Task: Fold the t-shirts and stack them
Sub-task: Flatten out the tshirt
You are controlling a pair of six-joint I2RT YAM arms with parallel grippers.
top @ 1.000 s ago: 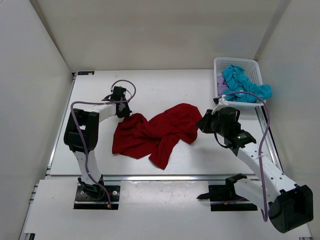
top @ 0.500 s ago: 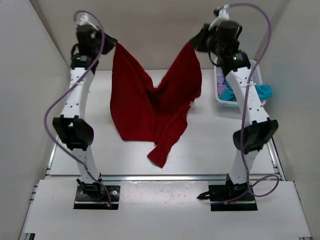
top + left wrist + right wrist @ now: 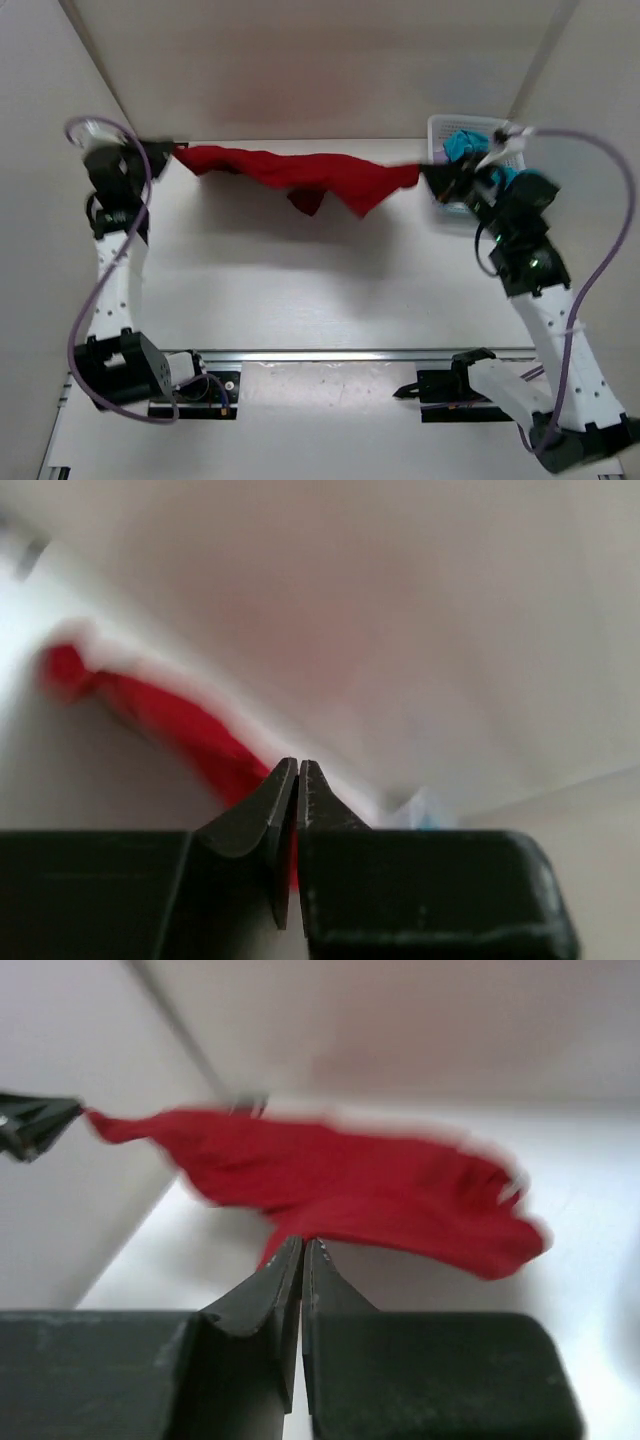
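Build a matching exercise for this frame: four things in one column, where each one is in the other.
Things:
1. dark red t-shirt
2. teal t-shirt
3. white basket
4. left gripper

Places:
A. at the table's far right corner
B. inside the basket
C. near the left wall, clamped on one end of a shirt
D. spanning from the left gripper across to the right gripper

Pairs: 1-D, 2-B, 3-A, 4-C

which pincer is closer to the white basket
Right. The right pincer is just beside the left side of the white basket; the left pincer is far across the table, at its left edge.
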